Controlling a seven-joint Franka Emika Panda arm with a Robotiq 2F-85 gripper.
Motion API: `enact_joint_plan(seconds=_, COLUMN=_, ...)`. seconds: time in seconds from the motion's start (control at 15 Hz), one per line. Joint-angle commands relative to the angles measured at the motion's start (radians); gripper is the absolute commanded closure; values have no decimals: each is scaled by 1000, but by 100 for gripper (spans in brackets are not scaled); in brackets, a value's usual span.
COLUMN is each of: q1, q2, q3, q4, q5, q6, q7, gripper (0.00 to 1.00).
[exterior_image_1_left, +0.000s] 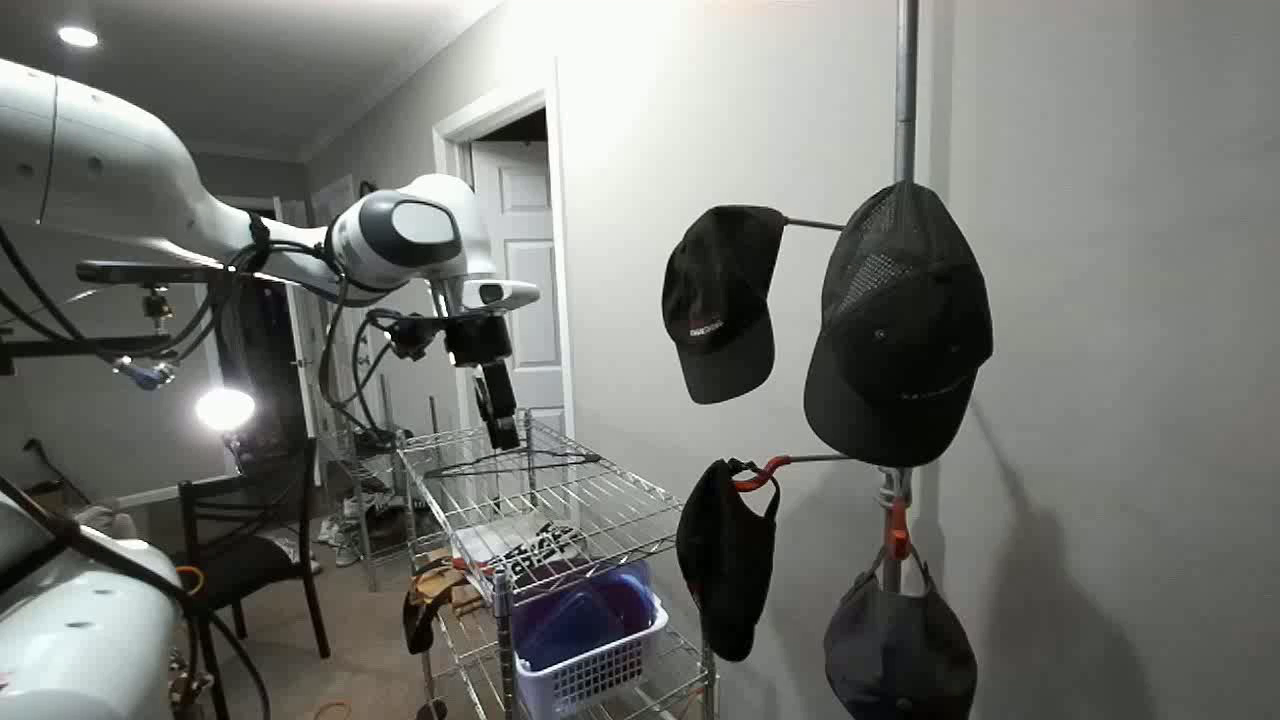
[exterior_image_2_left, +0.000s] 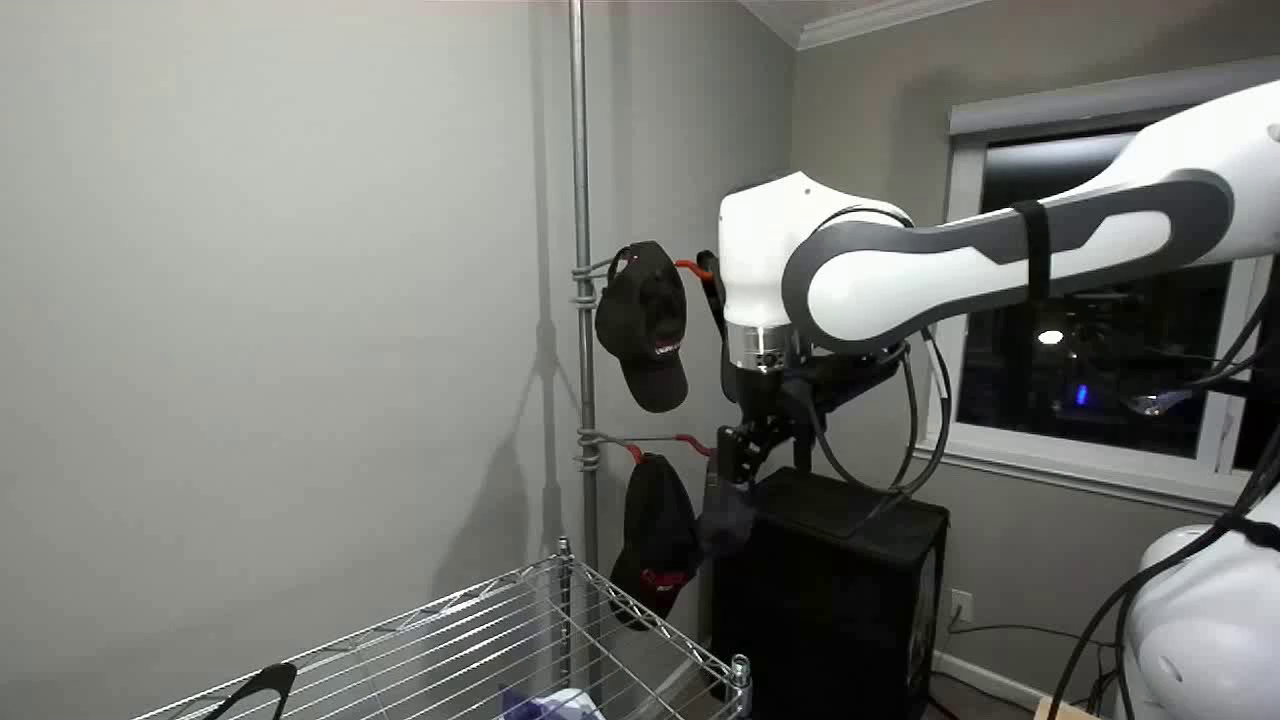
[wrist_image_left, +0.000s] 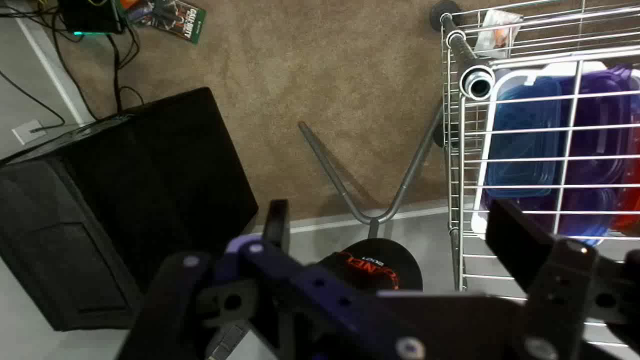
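Observation:
My gripper (wrist_image_left: 392, 226) points downward and stands open, with nothing between its fingers in the wrist view. Below it in that view is a black cap (wrist_image_left: 400, 255) with red and white lettering, partly covered by the gripper's linkage. Several dark caps hang on a metal pole (exterior_image_2_left: 580, 150) with red-tipped hooks. In an exterior view, the upper ones are a black cap (exterior_image_1_left: 730, 270) and a mesh-backed cap (exterior_image_1_left: 900, 340); lower down hang a black cap (exterior_image_1_left: 730, 570) and a grey cap (exterior_image_1_left: 900, 640). From another angle, the gripper (exterior_image_2_left: 770, 460) overlaps a dark cap (exterior_image_2_left: 725, 525); contact cannot be judged.
A wire rack (exterior_image_1_left: 640, 515) with a black hanger (exterior_image_2_left: 268, 684) on top stands beside the pole. On its lower shelf sits a white basket (exterior_image_1_left: 590, 672) with blue and purple containers. A large black box (exterior_image_2_left: 830, 610) stands by the wall; a chair (exterior_image_1_left: 255, 545) is farther back.

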Motion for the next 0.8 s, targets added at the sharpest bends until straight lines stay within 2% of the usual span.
enact_joint_plan(seconds=0.0, q1=34, q2=9, q3=-26, q4=3, q5=-16, q6=-4, q7=15, gripper=0)
enact_joint_plan(seconds=0.27, q1=34, q2=9, q3=-26, q4=3, q5=-16, q6=-4, q7=15, gripper=0)
enact_joint_plan(seconds=0.33, q1=32, q2=19, q3=-25, q4=2, q5=-17, q6=35, q7=18, gripper=0)
enact_joint_plan(seconds=0.47, q1=13, q2=38, q3=-21, q4=-1, q5=-81, q6=167, q7=22, gripper=0)
enact_joint_plan(seconds=0.73, q1=-41, q2=84, q3=-39, q4=21, q5=-283, q6=439, q7=17, gripper=0)
